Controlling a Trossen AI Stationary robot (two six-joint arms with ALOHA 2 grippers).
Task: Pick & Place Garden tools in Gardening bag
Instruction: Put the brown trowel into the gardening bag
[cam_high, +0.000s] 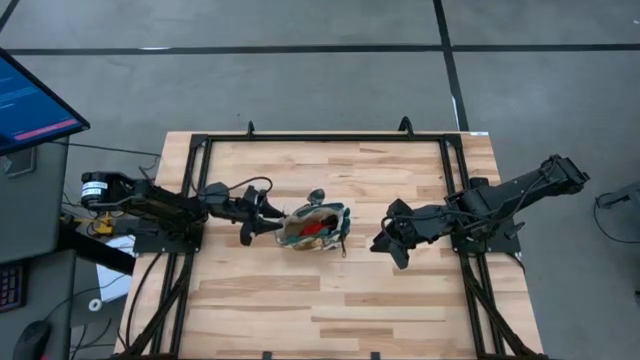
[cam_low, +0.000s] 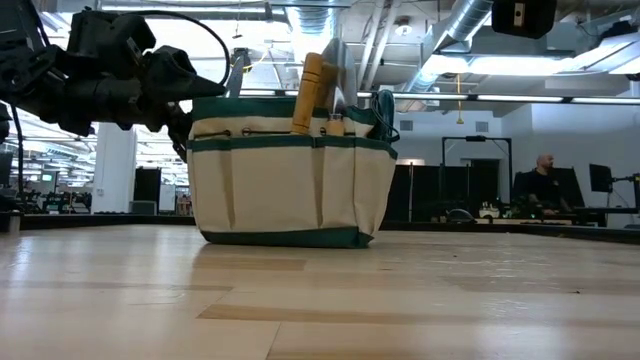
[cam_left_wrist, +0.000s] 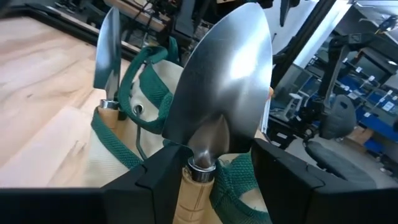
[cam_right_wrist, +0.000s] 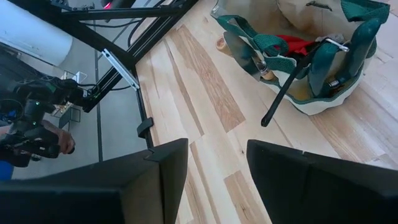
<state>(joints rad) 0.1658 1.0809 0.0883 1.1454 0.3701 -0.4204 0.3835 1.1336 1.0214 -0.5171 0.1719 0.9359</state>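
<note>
The beige gardening bag with green trim (cam_high: 315, 228) stands upright on the table's middle. A red glove (cam_right_wrist: 298, 45), a dark shears handle (cam_right_wrist: 292, 93) and a wooden trowel handle (cam_low: 310, 92) stick out of it. My left gripper (cam_high: 268, 222) is at the bag's left side, open. Its fingers stand on either side of a trowel (cam_left_wrist: 224, 87) that stands blade up in the bag's side (cam_left_wrist: 112, 155). A second trowel blade (cam_left_wrist: 109, 50) stands beside it. My right gripper (cam_high: 385, 240) is open and empty to the right of the bag, clear of it. My left gripper (cam_left_wrist: 217, 180) comes level from the table's left, with its fingers on either side of the trowel's wooden handle just below the blade's neck (cam_left_wrist: 198, 186). One finger (cam_left_wrist: 163, 177) stands close against the handle and the other (cam_left_wrist: 283, 180) is well apart. Whether the near finger touches, I cannot tell.
The black frame rails (cam_high: 320, 138) run around the wooden table top. A monitor (cam_high: 30, 100) stands off the table's left. A person (cam_low: 540, 185) sits in the room behind. Bare wood lies on the near side of the bag (cam_high: 330, 300).
</note>
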